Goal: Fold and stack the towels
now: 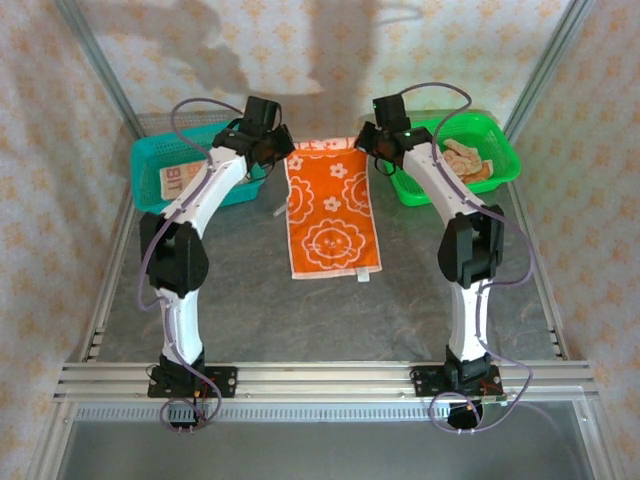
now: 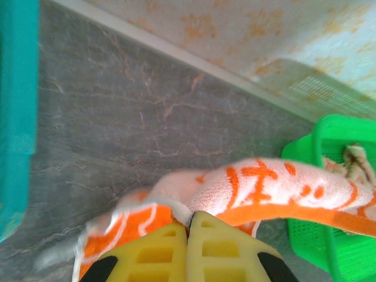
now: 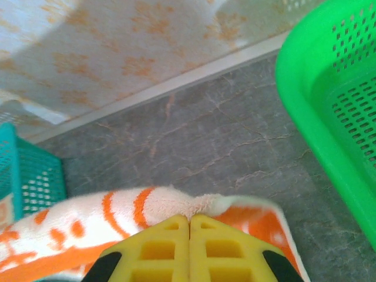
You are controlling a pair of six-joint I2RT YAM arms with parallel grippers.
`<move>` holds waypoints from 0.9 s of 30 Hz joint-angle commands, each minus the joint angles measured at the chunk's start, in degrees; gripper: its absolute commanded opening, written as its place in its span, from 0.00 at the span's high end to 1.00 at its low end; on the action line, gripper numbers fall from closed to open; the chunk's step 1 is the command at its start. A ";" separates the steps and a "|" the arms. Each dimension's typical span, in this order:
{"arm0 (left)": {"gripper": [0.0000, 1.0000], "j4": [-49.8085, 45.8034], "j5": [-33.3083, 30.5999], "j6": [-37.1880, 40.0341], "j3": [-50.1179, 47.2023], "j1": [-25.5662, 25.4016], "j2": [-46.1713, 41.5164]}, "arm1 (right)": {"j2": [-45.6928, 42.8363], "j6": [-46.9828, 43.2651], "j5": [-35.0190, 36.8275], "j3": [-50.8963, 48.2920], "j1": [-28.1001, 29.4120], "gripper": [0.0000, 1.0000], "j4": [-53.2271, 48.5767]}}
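**Item 1. Orange towel** [image 1: 330,215]. Flower and cartoon-face print with a cream border. It lies spread at the middle of the table [image 1: 250,310], between the two baskets. Its long axis runs from the far wall toward the arm bases. The far short edge is caught at both corners and is held well above the table; the near short edge lies free.

**Item 2. Left gripper** [image 1: 272,150]. Yellow jaws pressed together on the towel's far-left corner, with cloth bunched at the tips.

**Item 3. Right gripper** [image 1: 378,150]. Jaws pinched the same way on the far-right corner.

**Item 4. Teal basket** [image 1: 160,143]. Left of the towel, with a lettered towel [image 1: 180,178] inside.

**Item 5. Green basket** [image 1: 497,135]. Right of the towel, holding crumpled towels [image 1: 468,160].

**Remark.** All the free cloth lies on the base side of the jaws, straight down the long axis. Each arm is equally near its own corner. In my judgement, drawing both corners evenly toward the near edge would halve the towel crosswise. Uneven travel would probably skew the fold.
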 commanded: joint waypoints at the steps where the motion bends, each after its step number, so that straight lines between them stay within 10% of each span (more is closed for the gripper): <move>1: 1.00 1.08 2.12 -0.39 2.02 0.10 1.61 | 1.50 -1.07 -0.99 2.89 -0.74 1.00 -2.31; 27: 1.00 14.53 5.86 -10.52 -41.96 -3.97 -19.95 | -20.80 1.99 -6.20 -39.09 -0.42 1.00 5.77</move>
